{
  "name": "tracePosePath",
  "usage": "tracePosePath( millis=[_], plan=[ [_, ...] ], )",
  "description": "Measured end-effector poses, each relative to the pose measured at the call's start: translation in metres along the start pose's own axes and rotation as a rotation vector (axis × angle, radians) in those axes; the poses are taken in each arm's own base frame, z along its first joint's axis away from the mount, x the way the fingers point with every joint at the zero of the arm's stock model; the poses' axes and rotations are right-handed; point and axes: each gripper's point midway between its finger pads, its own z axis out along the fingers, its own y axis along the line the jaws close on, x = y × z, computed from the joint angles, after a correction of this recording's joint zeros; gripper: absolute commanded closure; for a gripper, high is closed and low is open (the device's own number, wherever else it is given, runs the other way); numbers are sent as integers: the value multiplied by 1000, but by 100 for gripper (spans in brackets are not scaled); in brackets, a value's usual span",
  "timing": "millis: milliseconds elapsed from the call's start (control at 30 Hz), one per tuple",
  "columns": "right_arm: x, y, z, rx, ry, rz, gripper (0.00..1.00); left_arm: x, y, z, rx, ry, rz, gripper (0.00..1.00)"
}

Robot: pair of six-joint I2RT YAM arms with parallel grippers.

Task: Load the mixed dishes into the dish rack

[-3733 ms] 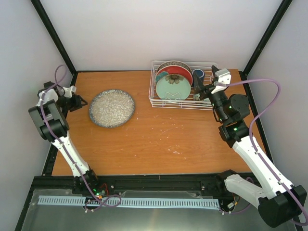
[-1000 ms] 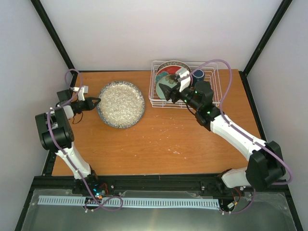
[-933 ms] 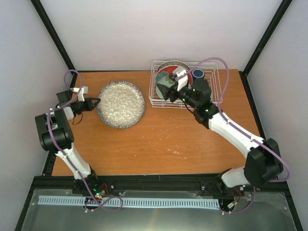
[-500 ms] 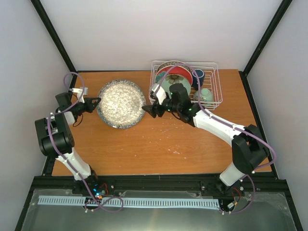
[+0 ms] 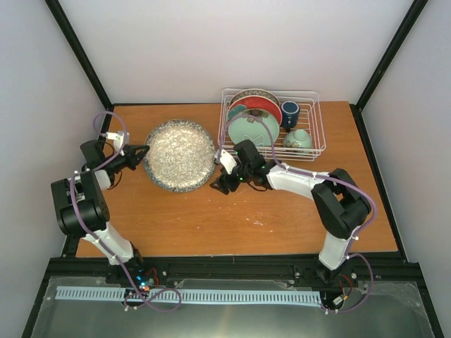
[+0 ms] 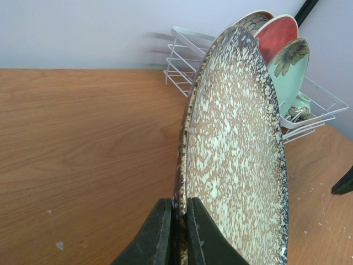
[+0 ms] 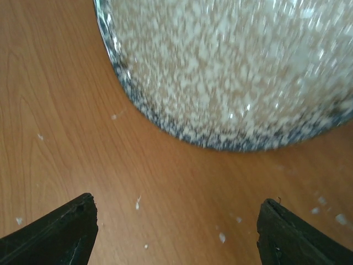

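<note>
- The left gripper is seen way over on the left side of the wooden table, clamped down narrow on the near-left rim of the large speckled grey plate. In the wrist view the rim is pinched right between the two fingers.
- That plate is held tilted, left-centre of the table and outside the dish rack. Whether its far edge is resting on the wood can't really be told.
- The right gripper is found just beside the plate's right edge, low over the table. Its jaws are spread wide with nothing in them. From its own camera only bare wood is seen between the fingertips, and the speckled rim is a little way ahead.
- The white wire rack is sat at the back right. Three plates are stood upright in its left half: the petal-patterned plate at the back, then the red plate, then the pale green plate in front.
- The dark blue mug is parked in the rack's right half, with the small pale green bowl just in front of it.
</note>
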Motion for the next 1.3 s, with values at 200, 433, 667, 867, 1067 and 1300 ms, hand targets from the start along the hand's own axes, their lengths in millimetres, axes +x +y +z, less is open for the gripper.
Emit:
tracePosePath(
  millis=[200, 433, 667, 867, 1067, 1300],
  plan=[
    [41, -1, 18, -11, 94, 46, 22, 0, -7, -1, 34, -11, 18, 99],
    [40, -4, 23, 0, 70, 49, 22, 0, -14, -1, 74, -21, 42, 99],
    [46, -12, 36, -18, 53, 79, 22, 2, -19, -2, 101, -24, 55, 99],
    [30, -20, 41, -63, -9, 119, 22, 2, -22, -2, 120, -27, 67, 99],
    [0, -22, 40, -123, -82, 142, 23, 3, -23, -2, 133, -29, 72, 99],
    [-16, -23, 46, -183, -110, 174, 26, 4, -23, -3, 142, -31, 70, 99]
  ],
)
